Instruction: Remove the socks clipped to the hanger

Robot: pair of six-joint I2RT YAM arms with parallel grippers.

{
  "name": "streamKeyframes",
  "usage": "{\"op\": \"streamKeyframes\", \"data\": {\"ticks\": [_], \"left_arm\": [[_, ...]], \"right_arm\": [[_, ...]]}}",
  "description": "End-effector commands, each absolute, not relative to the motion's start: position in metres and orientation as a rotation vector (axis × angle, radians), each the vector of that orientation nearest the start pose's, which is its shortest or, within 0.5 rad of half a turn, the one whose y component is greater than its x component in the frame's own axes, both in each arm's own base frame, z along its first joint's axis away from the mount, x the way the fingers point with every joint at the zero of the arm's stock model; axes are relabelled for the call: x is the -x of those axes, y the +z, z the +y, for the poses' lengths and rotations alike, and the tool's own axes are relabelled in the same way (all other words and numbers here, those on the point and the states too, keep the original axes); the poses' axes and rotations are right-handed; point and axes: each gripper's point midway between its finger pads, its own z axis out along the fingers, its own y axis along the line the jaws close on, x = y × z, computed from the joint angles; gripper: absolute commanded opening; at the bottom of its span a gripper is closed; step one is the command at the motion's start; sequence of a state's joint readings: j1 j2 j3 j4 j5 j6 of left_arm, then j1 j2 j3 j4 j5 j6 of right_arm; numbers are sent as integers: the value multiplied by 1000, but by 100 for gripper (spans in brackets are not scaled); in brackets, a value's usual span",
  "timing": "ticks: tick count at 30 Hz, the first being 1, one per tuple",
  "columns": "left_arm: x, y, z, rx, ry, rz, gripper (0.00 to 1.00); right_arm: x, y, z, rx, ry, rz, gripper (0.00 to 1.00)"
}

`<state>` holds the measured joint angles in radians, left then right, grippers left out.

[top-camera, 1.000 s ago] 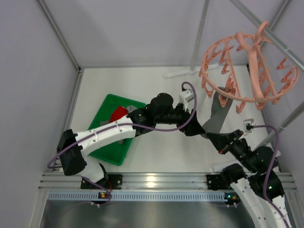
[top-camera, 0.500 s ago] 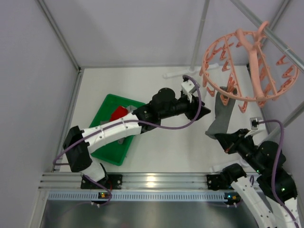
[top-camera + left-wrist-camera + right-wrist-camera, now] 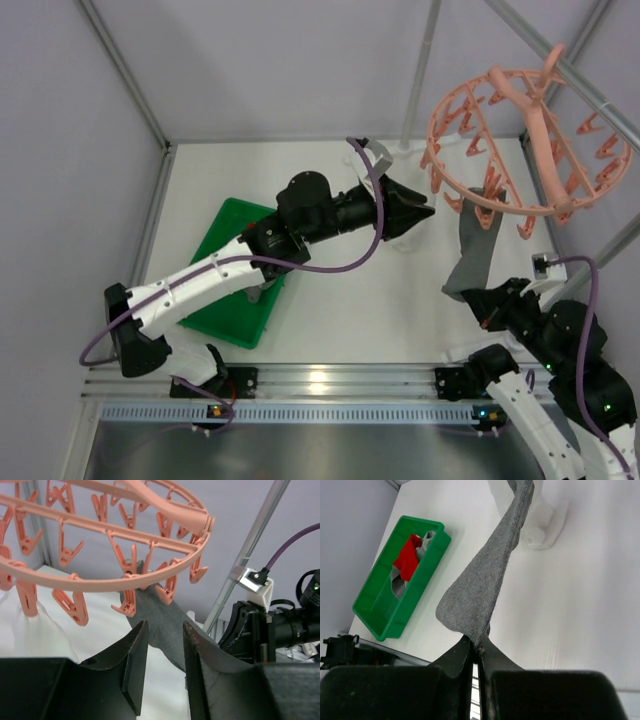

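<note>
The salmon-pink hanger (image 3: 530,130) hangs tilted at the top right, its clips dangling; it fills the top of the left wrist view (image 3: 115,535). One grey sock (image 3: 473,245) hangs from a clip on its near rim, stretched down and taut. My right gripper (image 3: 478,300) is shut on the sock's lower end (image 3: 485,585). My left gripper (image 3: 425,213) is open and empty, raised just left of the hanger, pointing at the sock (image 3: 160,620). A red sock (image 3: 407,557) and a grey sock lie in the green tray (image 3: 215,300).
Metal frame poles (image 3: 420,70) stand behind and beside the hanger. A white stand base (image 3: 542,525) sits on the table under it. The right arm's camera and cable (image 3: 260,580) show at the right of the left wrist view.
My left arm has risen and swung back toward the hanger, jaws now pointing at the sock. My right gripper has shifted a little to the right, still holding the grey sock.
</note>
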<state>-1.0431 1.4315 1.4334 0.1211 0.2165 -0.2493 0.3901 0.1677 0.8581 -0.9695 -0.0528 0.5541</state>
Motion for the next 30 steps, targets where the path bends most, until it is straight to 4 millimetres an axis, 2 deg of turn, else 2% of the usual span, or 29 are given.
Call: {"op": "streamKeyframes", "data": {"ticks": [1,2,3,5,6,7,10,15,18,19,20,21,22,23,24,26,28,29,30], "left_arm": [[-191,417,-446,-838,-1247,1395,37],[-189,412,-452,-846,-1271,1383,28],[-187,406,-457,-845,-1276,1377,26],[-193,389,-466,-812,-1258,1380,24],[-193,392,-469,-794,-1266,1355,24],[-198,385,-473,-784,-1255,1375,24],[-206,397,-473,-739,-1237,1364,24],[-210,433,-454,-674,-1180,1291,25],[-208,456,-447,-698,-1179,1249,27],[-207,453,-454,-742,-1199,1262,27],[-205,467,-455,-770,-1216,1271,30],[-208,469,-458,-798,-1235,1281,32],[-211,454,-473,-865,-1266,1314,34],[-212,467,-473,-876,-1265,1331,34],[-221,458,-481,-887,-1244,1354,35],[-225,468,-481,-873,-1228,1338,36],[-231,465,-485,-881,-1227,1353,41],[-228,485,-483,-886,-1247,1310,42],[-238,467,-490,-915,-1239,1373,44]], "right_arm": [[-110,269,72,-116,656,1894,0],[-109,270,71,-120,655,1887,0],[-108,272,70,-120,657,1879,0],[-106,275,70,-121,660,1873,0],[-105,276,69,-121,661,1870,0],[-104,276,69,-121,664,1870,0],[-100,277,67,-115,658,1875,0],[-98,278,65,-91,634,1887,0],[-98,278,65,-73,626,1896,0],[-98,277,66,-62,622,1897,0],[-98,278,67,-52,628,1899,0],[-97,278,67,-48,625,1898,0],[-97,279,67,-43,624,1897,0],[-97,279,67,-37,624,1897,0],[-96,281,67,-33,627,1892,0],[-94,283,68,-28,639,1886,0],[-91,288,68,-21,645,1873,0],[-90,290,68,-16,647,1866,0],[-89,291,67,-10,646,1863,0]]}}
